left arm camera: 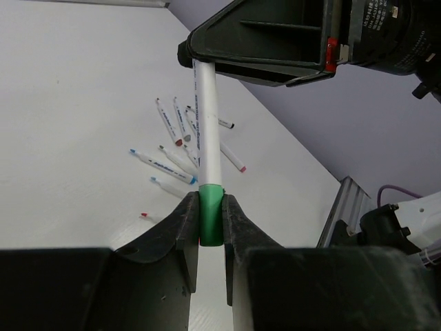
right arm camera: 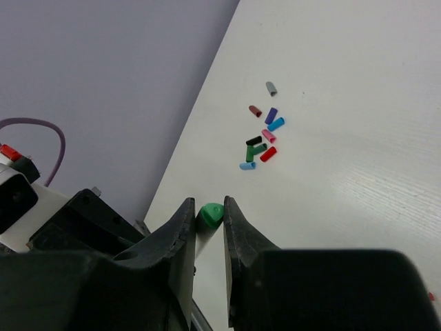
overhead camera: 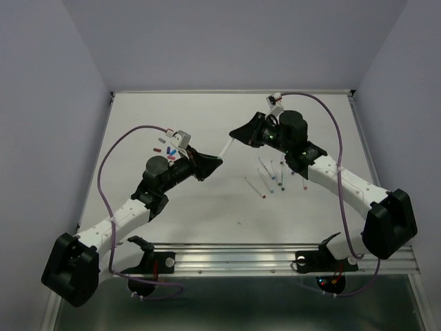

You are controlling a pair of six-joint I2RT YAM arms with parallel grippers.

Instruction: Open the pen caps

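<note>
1. My left gripper (left arm camera: 210, 200): fingers drawn narrow and clamped on the green cap (left arm camera: 211, 227), one finger on each side. The cap stands between the tips and its upper rim meets the white barrel with no gap that I can see.
2. Pen barrel (left arm camera: 208, 124): thin and white, it runs straight from the green cap up into my right fingers and hangs in the air between my two arms. Blue printing runs along it, too small to read.
3. My right gripper (right arm camera: 207, 205): fingers narrow and closed on the far stretch of that barrel. In the right wrist view a rounded green end (right arm camera: 210, 214) pokes out between the tips.
4. Right wrist housing (left arm camera: 372, 27), seen from my left wrist: white lettering, too blurred to read, and a small red tab at the edge.
5. Loose caps (right arm camera: 262, 138): a tight cluster on the table near its left edge, well apart from both grippers. Grey, dark red, purple, blue, pink, black, green, red and light blue.
6. Uncapped pens (left arm camera: 176, 148): several white barrels with coloured tips, lying fanned together on the table below the held pen. The blue lettering on one is unreadable.
7. Table (overhead camera: 310, 227): white, flat, metal rail along the near edge.
</note>
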